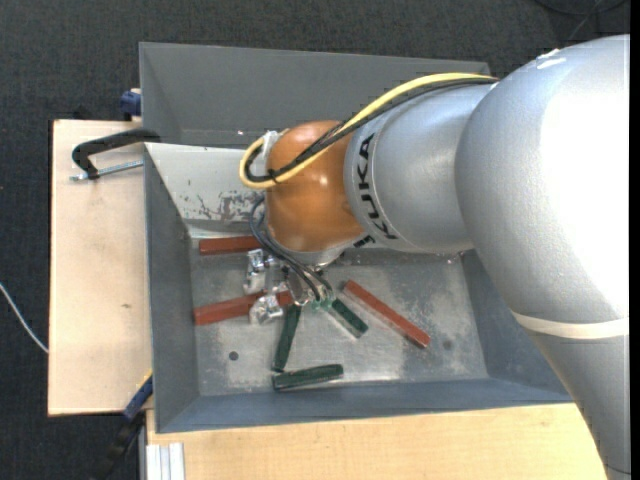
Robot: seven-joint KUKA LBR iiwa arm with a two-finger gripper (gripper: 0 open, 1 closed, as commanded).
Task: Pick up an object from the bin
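Gripper (263,288) sits low over the right end of a flat red strip (222,312) on the left floor of the grey metal bin (170,298), can't tell if it's open or closed, with dark green flat strips (286,338) crowding just beside it.

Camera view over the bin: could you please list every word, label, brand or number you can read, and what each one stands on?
"KUKA": black letters running along the silver arm link, next to the orange wrist cover.
No other text can be read: the red sticks, the green sticks and the bin bear no lettering, only scuffs.
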